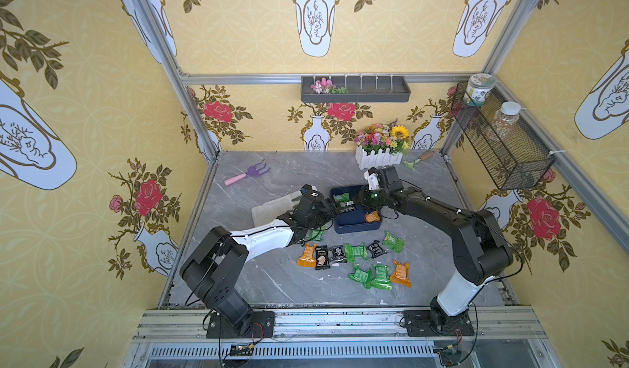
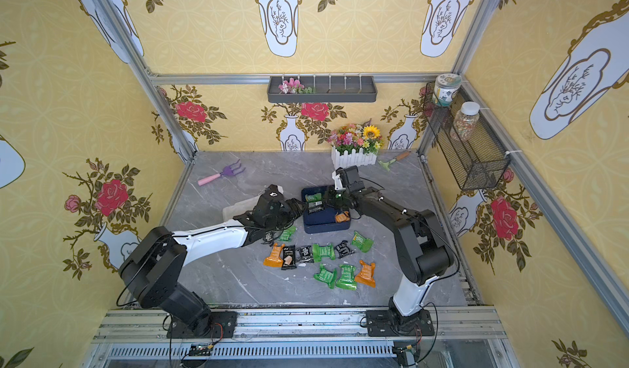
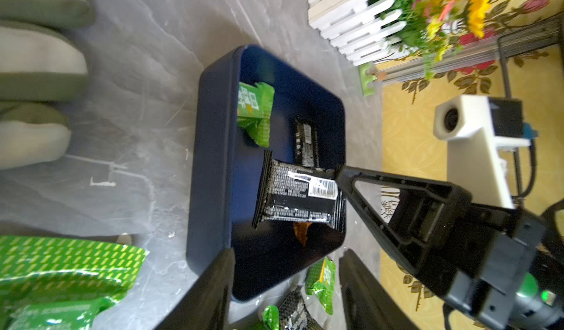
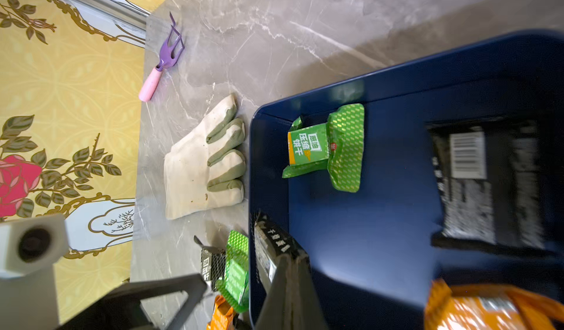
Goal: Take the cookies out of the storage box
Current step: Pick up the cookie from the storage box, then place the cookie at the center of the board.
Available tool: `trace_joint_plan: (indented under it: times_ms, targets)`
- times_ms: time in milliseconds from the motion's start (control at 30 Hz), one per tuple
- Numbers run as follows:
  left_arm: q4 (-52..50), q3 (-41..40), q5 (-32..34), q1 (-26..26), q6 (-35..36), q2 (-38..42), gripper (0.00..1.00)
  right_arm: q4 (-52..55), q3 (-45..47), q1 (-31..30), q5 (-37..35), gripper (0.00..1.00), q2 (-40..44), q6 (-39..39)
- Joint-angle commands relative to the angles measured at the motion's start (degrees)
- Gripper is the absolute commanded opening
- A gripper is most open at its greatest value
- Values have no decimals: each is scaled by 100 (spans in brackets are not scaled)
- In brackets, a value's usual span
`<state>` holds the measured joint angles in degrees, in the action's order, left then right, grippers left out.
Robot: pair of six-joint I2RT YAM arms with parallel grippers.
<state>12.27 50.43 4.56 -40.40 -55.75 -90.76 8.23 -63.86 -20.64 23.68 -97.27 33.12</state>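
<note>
Closest to me, green, orange and black cookie packets [image 1: 356,252] lie scattered on the counter [image 1: 272,281] between its near edge and the navy storage box [image 1: 357,228], which sits about mid-counter. At the box's left wall my left hand [image 3: 287,253] has its fingers apart, while my right hand [image 3: 338,176] is pinched together on the edge of a black packet [image 3: 297,191] inside the box, where a green packet [image 1: 340,198], an orange packet [image 1: 372,216] and a second black packet [image 3: 305,142] also lie. Left of the box lies a glove [image 4: 201,160], a purple rake [image 1: 248,174] sits toward the far left corner, and a flower planter [image 1: 379,157] stands at the far edge.
</note>
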Motion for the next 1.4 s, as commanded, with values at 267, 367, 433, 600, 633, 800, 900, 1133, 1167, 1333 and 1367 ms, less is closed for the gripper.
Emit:
trace_joint_plan:
  times_ms: [267, 367, 433, 600, 633, 800, 900, 1133, 1167, 1333, 1367]
  targets:
    - [-317, -459, 723, 119, -283, 721, 59, 828, 964, -666, -305, 0, 1732, 417]
    - [-288, -582, 707, 138, -377, 774, 59, 1062, 1202, -1127, -518, 0, 2173, 724]
    - [-245, -693, 722, 138, -466, 813, 59, 1167, 1398, -1493, -695, 0, 2411, 998]
    - [15, -977, 724, 138, -686, 910, 59, 1170, 1848, -2401, -1096, 0, 2591, 1615]
    - [54, -999, 722, 138, -698, 912, 59, 1102, 1932, -2565, -1157, 0, 2561, 1721]
    - [27, -967, 687, 142, -679, 875, 58, 627, 2271, -2969, -1217, 0, 2283, 2088]
    - [28, -973, 687, 138, -653, 859, 58, 396, 2386, -2998, -1215, 0, 2070, 2198]
    - [82, -977, 646, 138, -644, 847, 58, -42, 2427, -2998, -1163, 0, 1549, 2286]
    - [90, -975, 644, 138, -645, 842, 58, -58, 2430, -2998, -1160, 0, 1492, 2282]
    - [131, -969, 586, 138, -624, 805, 58, 55, 2466, -2998, -1233, 17, 1497, 2218]
    - [149, -970, 572, 138, -615, 795, 58, 141, 2476, -2996, -1290, 22, 1571, 2199]
